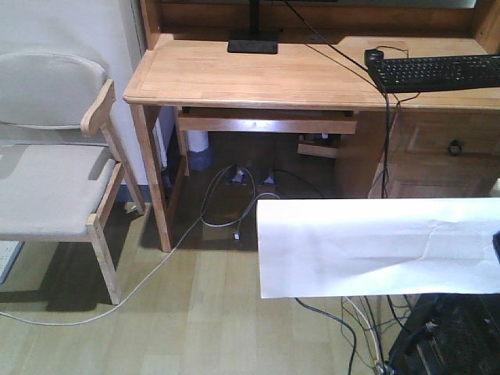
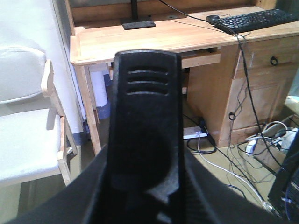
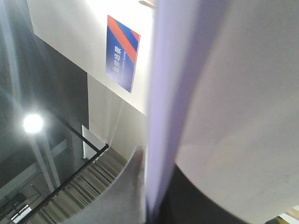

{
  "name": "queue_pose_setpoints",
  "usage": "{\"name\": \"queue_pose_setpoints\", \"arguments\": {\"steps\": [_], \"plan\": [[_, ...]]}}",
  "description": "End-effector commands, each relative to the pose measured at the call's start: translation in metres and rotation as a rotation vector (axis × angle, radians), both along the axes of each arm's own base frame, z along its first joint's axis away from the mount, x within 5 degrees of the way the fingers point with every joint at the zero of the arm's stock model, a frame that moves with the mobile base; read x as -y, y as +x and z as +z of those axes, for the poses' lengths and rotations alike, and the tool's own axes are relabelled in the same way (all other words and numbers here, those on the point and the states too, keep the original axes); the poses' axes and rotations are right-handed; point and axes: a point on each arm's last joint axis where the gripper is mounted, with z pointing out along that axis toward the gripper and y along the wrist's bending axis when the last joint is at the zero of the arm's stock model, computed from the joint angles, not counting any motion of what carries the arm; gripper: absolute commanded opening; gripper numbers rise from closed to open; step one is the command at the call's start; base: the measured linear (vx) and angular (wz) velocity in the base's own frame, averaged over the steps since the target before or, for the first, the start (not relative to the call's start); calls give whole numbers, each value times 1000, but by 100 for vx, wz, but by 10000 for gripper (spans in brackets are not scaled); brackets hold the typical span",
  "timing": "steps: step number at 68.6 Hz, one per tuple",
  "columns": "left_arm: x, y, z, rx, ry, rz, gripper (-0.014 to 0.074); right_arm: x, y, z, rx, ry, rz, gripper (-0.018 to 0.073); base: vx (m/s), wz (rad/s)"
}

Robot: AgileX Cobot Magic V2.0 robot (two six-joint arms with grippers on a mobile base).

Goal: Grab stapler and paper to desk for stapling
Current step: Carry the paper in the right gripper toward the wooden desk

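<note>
Front view: the paper (image 1: 375, 246) hangs flat in the air low at right, over the floor and short of the desk (image 1: 258, 74). The desktop shows a keyboard (image 1: 437, 72) and a monitor foot (image 1: 252, 46), but no sheet or stapler. Both pickups look done; both set-downs and the stapling are left. Left wrist view: the stapler (image 2: 145, 116) fills the middle, my left gripper (image 2: 149, 198) apparently clamped round its base, with the desk ahead and well apart. Right wrist view: my right gripper (image 3: 156, 196) is pinched on the paper's edge. A blue-and-orange wall sign (image 3: 122, 53) has white characters too blurred to read; nothing else is legible.
</note>
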Motion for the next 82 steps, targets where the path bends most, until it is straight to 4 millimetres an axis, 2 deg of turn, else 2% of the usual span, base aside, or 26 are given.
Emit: {"name": "queue_pose_setpoints", "arguments": {"steps": [1,82], "plan": [[1,1,18,126,-40,-11,-7,0,-2,13,82,23,7,-6,17,7],[1,1,18,126,-40,-11,-7,0,-2,13,82,23,7,-6,16,-2]]}}
